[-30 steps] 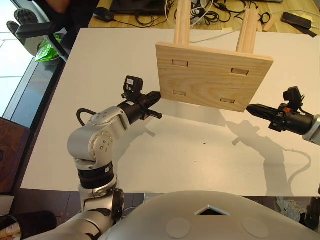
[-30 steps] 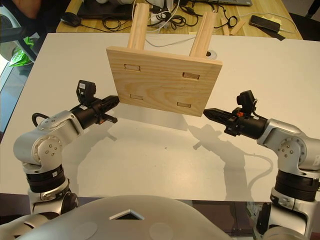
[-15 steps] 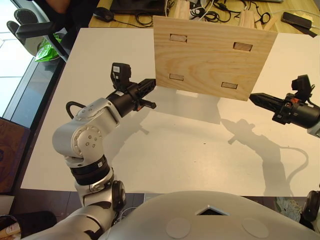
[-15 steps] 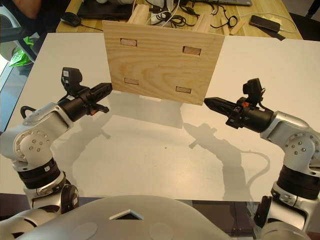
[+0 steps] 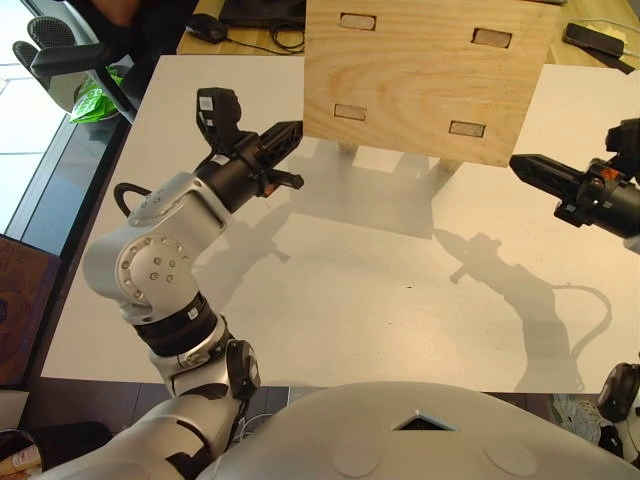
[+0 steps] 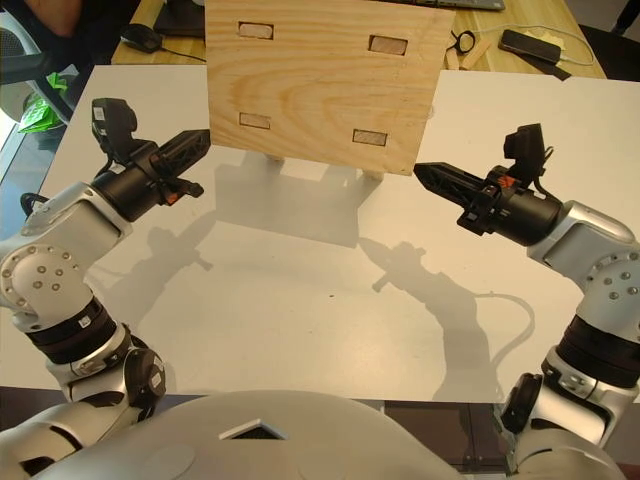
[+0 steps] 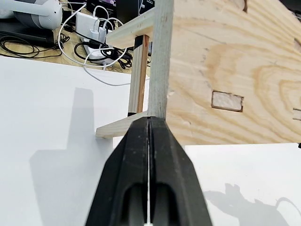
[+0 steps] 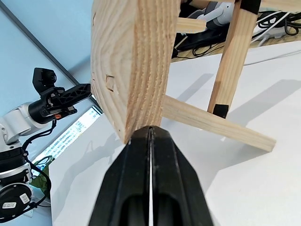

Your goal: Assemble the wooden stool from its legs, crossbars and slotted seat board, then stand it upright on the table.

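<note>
A white, matte bench (image 5: 400,300) lies beneath both arms, and a wooden desk (image 5: 250,42) strewn with cables (image 7: 94,52) is seen beyond it. The assembled stool (image 6: 320,85) is held up between the two hands, with the broad face of its seat board (image 5: 420,80) tipped toward the robot. Whether its feet bear on the bench cannot be told. The left hand (image 5: 290,135) has its fingers pressed together on nothing, and its tip is set against the board edge nearest it. The right hand (image 5: 522,165) is likewise closed and empty, its tip lying at the lower corner of the opposite edge, though contact there cannot be confirmed. The board is a flat rectangle of pale plywood with flowing grain and a layered edge, and it is pierced by four small rectangular slots (image 7: 227,100). Behind it, beyond the fingertips, square-section legs (image 8: 221,126) of light timber are joined by a slimmer crossbar (image 8: 230,61) with dark ends. The main risk is judged to be slippage: the stool is steadied only by two narrow, hard black tips on a smooth, thin edge. If the pressure were uneven, the board could pivot about those points, and the stool could drop or topple. The press-fit joints could also be jarred loose by a hard landing.
</note>
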